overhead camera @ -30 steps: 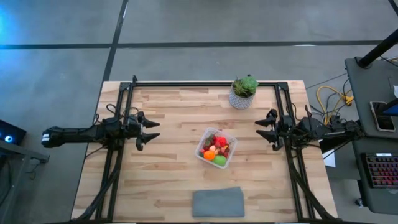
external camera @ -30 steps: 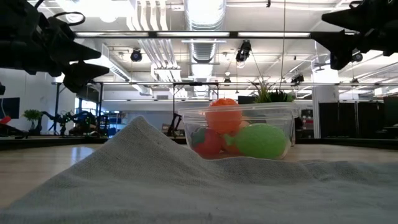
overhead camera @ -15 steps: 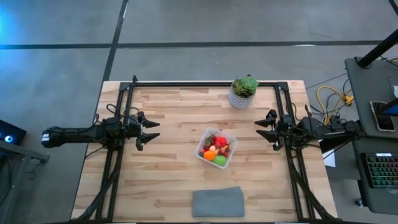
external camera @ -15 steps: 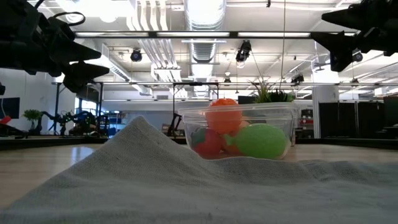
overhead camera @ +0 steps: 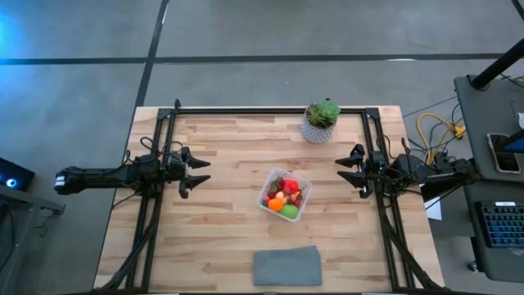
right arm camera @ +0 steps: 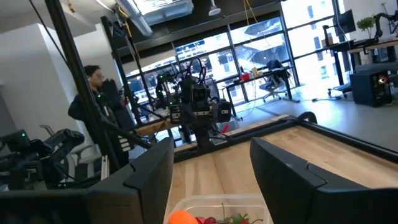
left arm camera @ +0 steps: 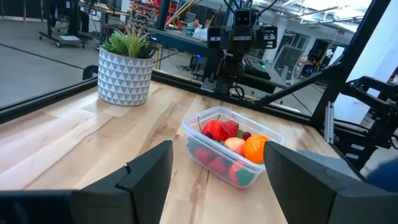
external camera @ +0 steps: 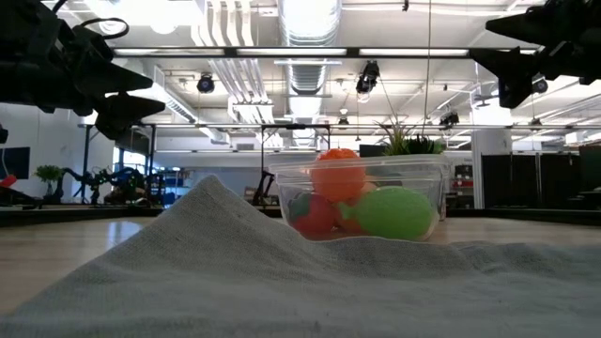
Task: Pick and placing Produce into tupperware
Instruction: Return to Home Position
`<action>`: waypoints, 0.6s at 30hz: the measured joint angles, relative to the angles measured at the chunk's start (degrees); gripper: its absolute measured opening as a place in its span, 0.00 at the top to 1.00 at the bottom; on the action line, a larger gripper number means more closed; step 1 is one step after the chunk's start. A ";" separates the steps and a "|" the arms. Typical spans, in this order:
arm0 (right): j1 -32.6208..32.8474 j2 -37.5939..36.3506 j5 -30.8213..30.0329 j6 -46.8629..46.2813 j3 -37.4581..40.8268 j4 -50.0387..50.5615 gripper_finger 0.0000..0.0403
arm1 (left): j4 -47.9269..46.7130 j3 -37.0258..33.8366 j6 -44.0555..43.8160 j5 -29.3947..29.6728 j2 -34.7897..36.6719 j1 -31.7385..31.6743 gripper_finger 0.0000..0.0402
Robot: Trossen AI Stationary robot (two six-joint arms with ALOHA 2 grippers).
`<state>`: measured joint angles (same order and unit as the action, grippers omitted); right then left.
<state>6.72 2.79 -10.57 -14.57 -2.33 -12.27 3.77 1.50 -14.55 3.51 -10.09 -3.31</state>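
The clear tupperware tub (overhead camera: 286, 195) sits near the middle of the table, its base flat on the wood, and holds the produce (overhead camera: 284, 197): red, orange and green pieces with small dark berries. It shows too in the low view (external camera: 362, 197), the left wrist view (left arm camera: 229, 146) and the right wrist view (right arm camera: 217, 209). My left gripper (overhead camera: 203, 172) hovers open at the table's left side, raised above the wood. My right gripper (overhead camera: 342, 170) hovers open at the right side, also raised. Both point toward the tub and stand well apart from it.
A leafy green plant in a white patterned pot (overhead camera: 319, 122) stands near the far edge. A flat grey cloth (overhead camera: 286, 266) lies at the near edge and fills the low view's foreground (external camera: 282, 272). A person (right arm camera: 93, 99) stands in the room beyond the table.
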 joint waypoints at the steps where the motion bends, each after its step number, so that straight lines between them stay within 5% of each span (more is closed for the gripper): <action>1: 0.00 0.00 0.00 0.00 0.00 0.00 0.49 | 0.02 0.00 0.00 -0.02 0.02 0.02 0.41; 18: 0.00 0.00 0.00 0.00 0.00 0.00 0.49 | 0.04 0.00 -0.02 0.00 0.09 0.00 0.41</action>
<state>6.72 2.79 -10.57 -14.57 -2.33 -12.27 3.81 1.50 -14.57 3.51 -10.00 -3.31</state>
